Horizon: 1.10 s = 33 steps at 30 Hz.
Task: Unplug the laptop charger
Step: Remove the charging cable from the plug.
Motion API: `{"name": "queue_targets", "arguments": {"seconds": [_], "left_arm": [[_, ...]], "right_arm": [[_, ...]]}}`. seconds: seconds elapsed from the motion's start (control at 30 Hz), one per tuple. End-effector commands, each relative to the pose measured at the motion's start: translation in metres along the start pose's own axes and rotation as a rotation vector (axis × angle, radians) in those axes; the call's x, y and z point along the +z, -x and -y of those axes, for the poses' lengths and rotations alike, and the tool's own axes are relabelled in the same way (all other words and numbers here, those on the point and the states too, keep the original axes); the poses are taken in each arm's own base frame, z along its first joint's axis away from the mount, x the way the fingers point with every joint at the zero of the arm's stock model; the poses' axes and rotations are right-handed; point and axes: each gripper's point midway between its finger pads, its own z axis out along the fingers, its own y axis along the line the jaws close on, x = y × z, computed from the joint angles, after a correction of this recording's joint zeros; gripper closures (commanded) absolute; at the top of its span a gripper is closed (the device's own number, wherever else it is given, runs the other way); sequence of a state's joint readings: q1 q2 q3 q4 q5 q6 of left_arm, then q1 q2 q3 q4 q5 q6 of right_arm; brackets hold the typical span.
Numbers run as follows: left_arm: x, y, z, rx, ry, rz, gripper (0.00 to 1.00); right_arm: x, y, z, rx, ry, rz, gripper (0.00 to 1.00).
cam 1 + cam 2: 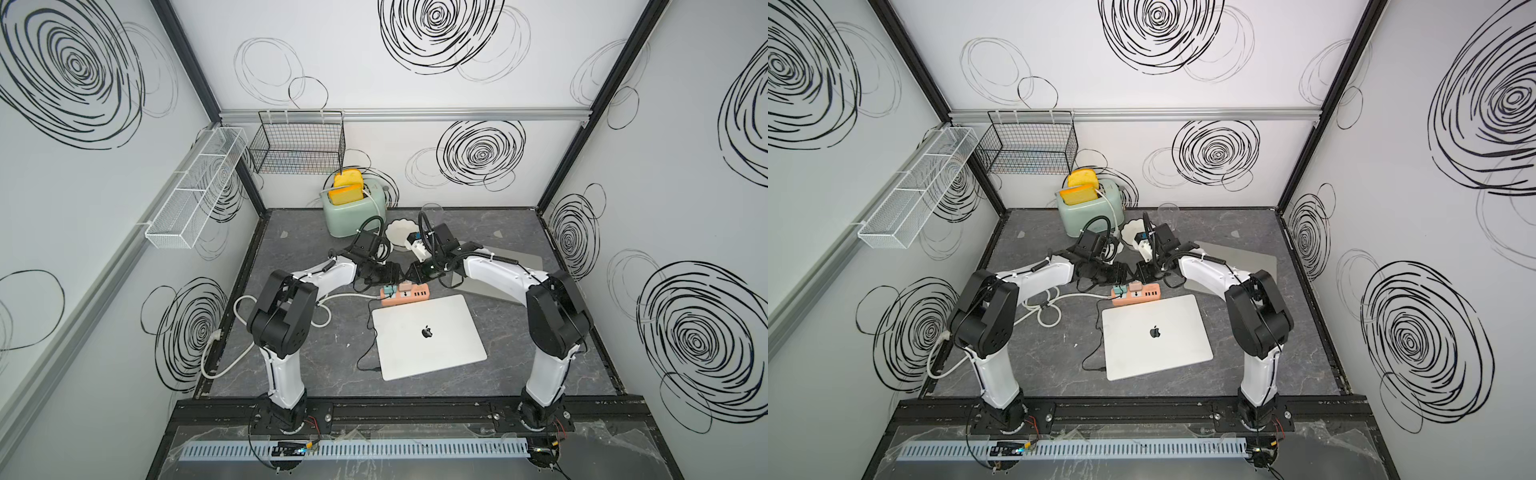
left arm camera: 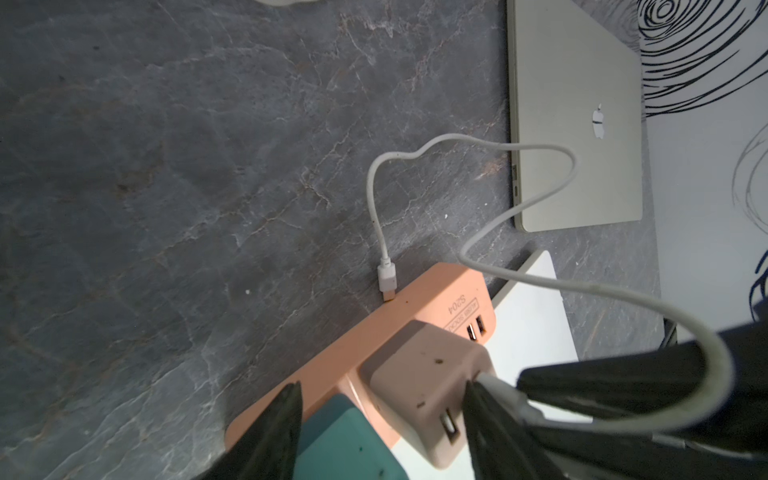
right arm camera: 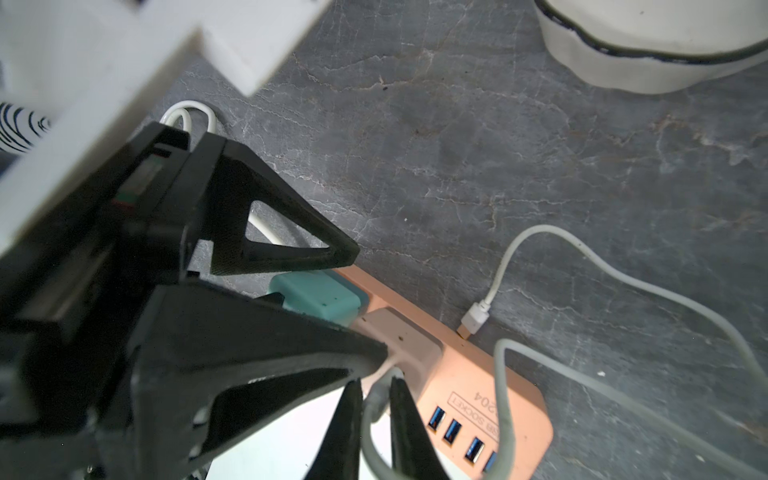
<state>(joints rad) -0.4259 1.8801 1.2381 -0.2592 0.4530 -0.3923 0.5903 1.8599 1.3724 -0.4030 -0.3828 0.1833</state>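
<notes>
The teal plug [image 1: 389,291], seemingly your laptop charger, sits in the power strip [image 1: 417,296] at mid-frame in both top views. Your left gripper [image 2: 380,388] is closed on it and the pink adapter [image 2: 419,374], likely bracing them. Your right gripper [image 3: 376,382] pinches the white cable [image 3: 502,374], probably clearing it.

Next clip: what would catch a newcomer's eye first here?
The right end effector pinches a white cable over the peach power strip, just beyond the closed laptop. The left end effector is closed beside it, gripping a pink plug and a teal plug.
</notes>
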Motion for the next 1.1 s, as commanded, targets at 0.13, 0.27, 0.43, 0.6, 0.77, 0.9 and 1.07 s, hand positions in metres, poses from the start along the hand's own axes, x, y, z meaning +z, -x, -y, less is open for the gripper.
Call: {"name": "queue_targets", "arguments": {"seconds": [0.13,0.27,0.43,0.6,0.77,0.9,1.07], "left_arm": [[0.011,-0.016,-0.012,0.003,0.024,-0.038,0.35],[0.011,-0.021,-0.014,0.008,0.027,-0.046,0.35],[0.015,-0.030,-0.020,0.009,0.041,-0.067,0.35],[0.019,-0.041,-0.029,0.005,0.062,-0.090,0.35],[0.022,-0.043,-0.035,-0.001,0.082,-0.097,0.35],[0.022,-0.039,-0.035,-0.008,0.080,-0.088,0.35],[0.021,-0.036,-0.034,-0.006,0.078,-0.090,0.35]], "right_arm": [[0.001,0.007,0.000,-0.014,-0.002,0.017,0.91],[-0.001,0.010,-0.003,-0.023,-0.002,0.027,0.99],[-0.007,0.020,-0.011,-0.072,-0.038,0.049,1.00],[-0.020,0.038,-0.024,-0.099,-0.026,0.101,1.00],[-0.034,0.054,-0.033,-0.105,-0.022,0.138,1.00],[-0.039,0.057,-0.028,-0.068,-0.025,0.141,1.00],[-0.046,0.055,-0.007,-0.013,-0.054,0.145,1.00]]}}
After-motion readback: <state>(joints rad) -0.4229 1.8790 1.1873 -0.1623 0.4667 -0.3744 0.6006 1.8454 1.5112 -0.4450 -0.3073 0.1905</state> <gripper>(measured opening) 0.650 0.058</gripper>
